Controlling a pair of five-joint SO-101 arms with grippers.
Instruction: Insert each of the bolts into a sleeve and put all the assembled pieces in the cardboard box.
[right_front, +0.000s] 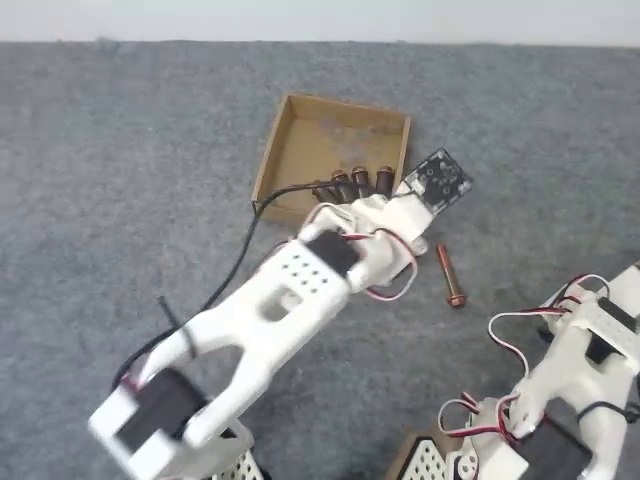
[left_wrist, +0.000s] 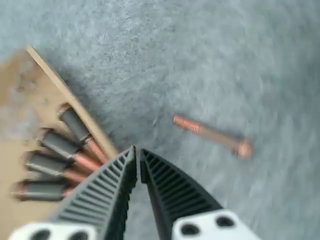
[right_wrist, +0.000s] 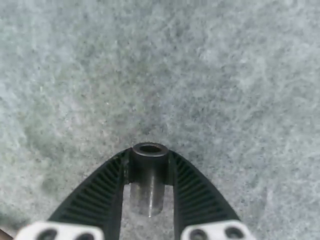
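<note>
Our left gripper (left_wrist: 137, 154) was pinched shut with nothing in it. It hung over the near right corner of the cardboard box (right_front: 300, 135), which sat toward the far edge of the counter (right_front: 110, 160). Four finished pieces (left_wrist: 55, 160) lay side by side in the box against that wall, so we think they were done.

One bolt (right_front: 450, 275) lay loose on the counter, near that same corner of the box but not touching it. It had no sleeve on it.

Our right arm (right_front: 580, 350) stood by the near right corner of the counter. Its right gripper (right_wrist: 149, 156) squeezed a dark sleeve (right_wrist: 149, 175) from both sides over bare counter. The hole end poked out past the tips, so we think a bolt could slide in. We guessed the shut gripper must open first to grab the bolt.
</note>
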